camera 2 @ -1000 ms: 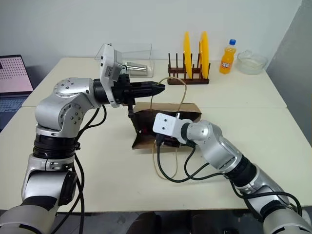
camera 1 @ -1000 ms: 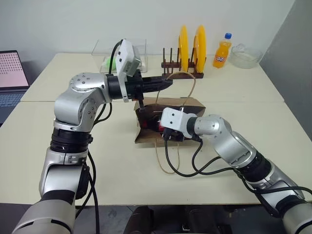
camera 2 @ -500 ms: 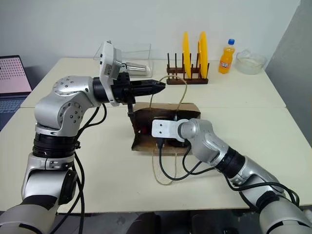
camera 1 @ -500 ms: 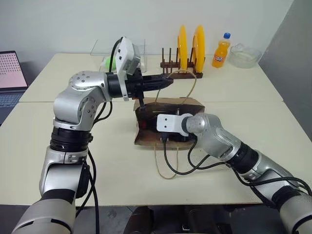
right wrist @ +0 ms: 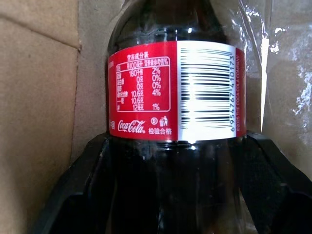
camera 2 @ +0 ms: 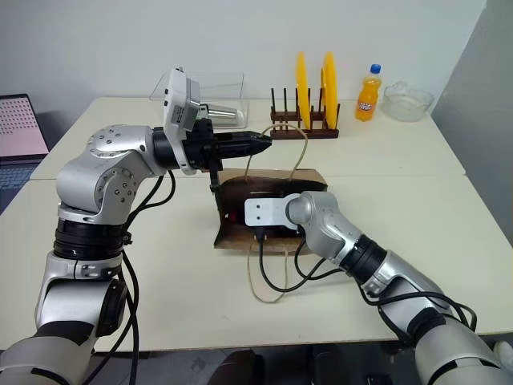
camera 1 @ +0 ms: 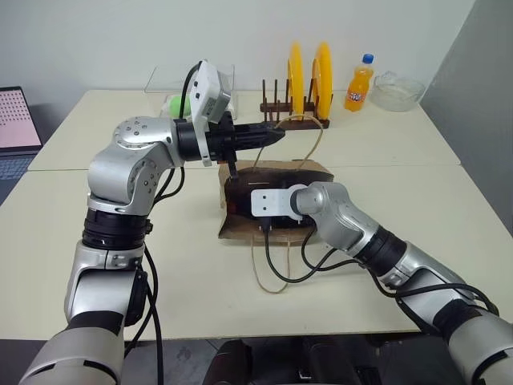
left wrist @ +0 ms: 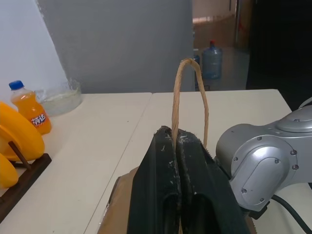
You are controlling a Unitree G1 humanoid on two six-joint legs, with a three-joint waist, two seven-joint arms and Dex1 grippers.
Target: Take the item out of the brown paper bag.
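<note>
- Since the earlier frame, the right gripper (right wrist: 175,195) has pushed deeper into the mouth of the brown paper bag (camera 1: 309,173), its white wrist housing now sitting right at the opening; the left arm has held its place.
- Lying on its side on the desk (camera 1: 377,216), the bag has its open mouth facing the near edge of the desk.
- Inside the bag lies the cola bottle (right wrist: 175,90), red label up, with the right gripper's two black fingers (right wrist: 80,170) spread on either side of it; whether they press on it I cannot tell.
- Above the bag, the left gripper (left wrist: 178,146) is pressed together on one string handle (left wrist: 187,97), holding the loop up.
- Another handle loop (camera 1: 268,273) trails from the bag toward the near edge of the desk, with the right arm's black cable beside it.
- Behind the bag stand a wooden rack with two yellow plates (camera 1: 309,76), an orange soda bottle (camera 1: 359,83), a glass bowl (camera 1: 398,90) and a clear box (camera 1: 192,80), all well apart from the bag.
</note>
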